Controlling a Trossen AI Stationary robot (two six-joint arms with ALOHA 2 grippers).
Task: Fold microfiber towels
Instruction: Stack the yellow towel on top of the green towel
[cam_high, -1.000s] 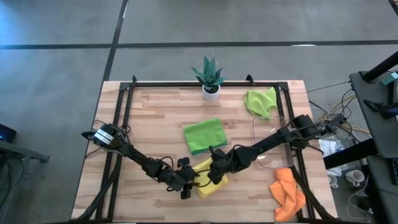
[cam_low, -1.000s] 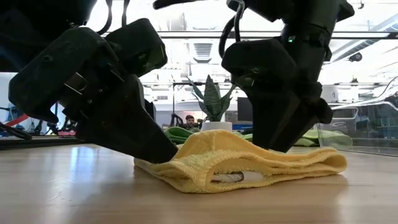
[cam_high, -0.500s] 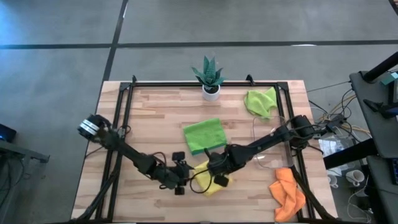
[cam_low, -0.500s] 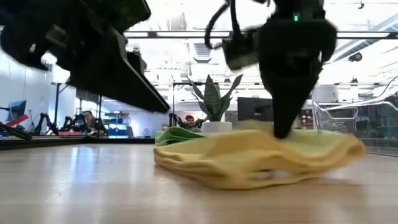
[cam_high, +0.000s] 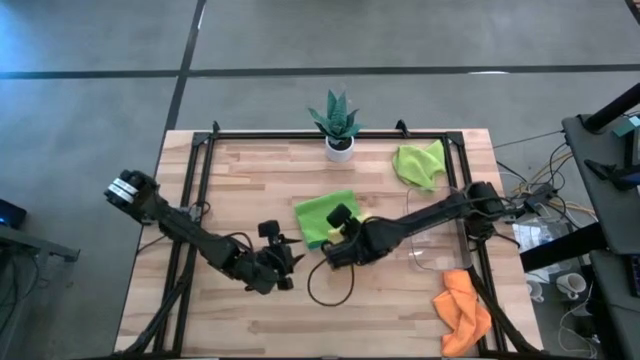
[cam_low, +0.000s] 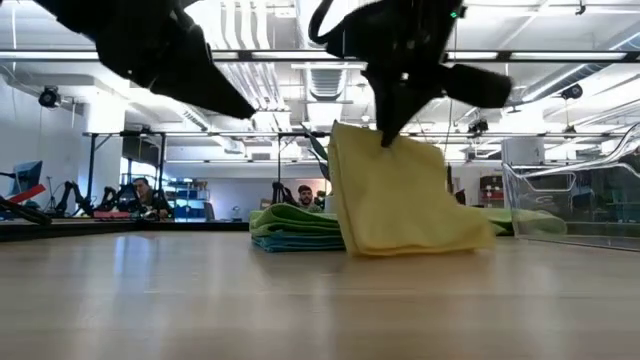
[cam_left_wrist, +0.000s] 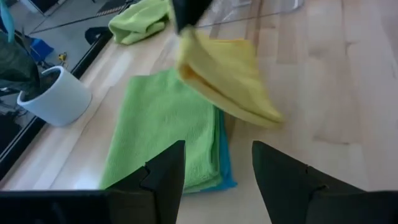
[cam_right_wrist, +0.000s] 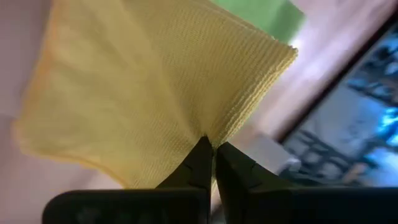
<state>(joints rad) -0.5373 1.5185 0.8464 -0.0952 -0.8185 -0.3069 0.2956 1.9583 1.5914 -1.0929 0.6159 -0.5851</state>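
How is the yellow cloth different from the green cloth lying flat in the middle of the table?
The yellow cloth hangs folded in the air, pinched by the right pincer; the green cloth lies flat on the table, untouched. The green cloth sits on top of a blue cloth; the yellow cloth has nothing under it. Both look soft and are folded.

My right pincer (cam_low: 385, 135) pinches the top edge of the folded yellow towel (cam_low: 405, 195), which hangs down with its lower edge about at the bench (cam_low: 300, 300). Just behind it to the left lies a folded green towel (cam_low: 295, 222) stacked on a blue one (cam_low: 298, 244). My left arm (cam_low: 150, 45) is raised at the upper left. A clear tray (cam_low: 575, 195) stands far right.
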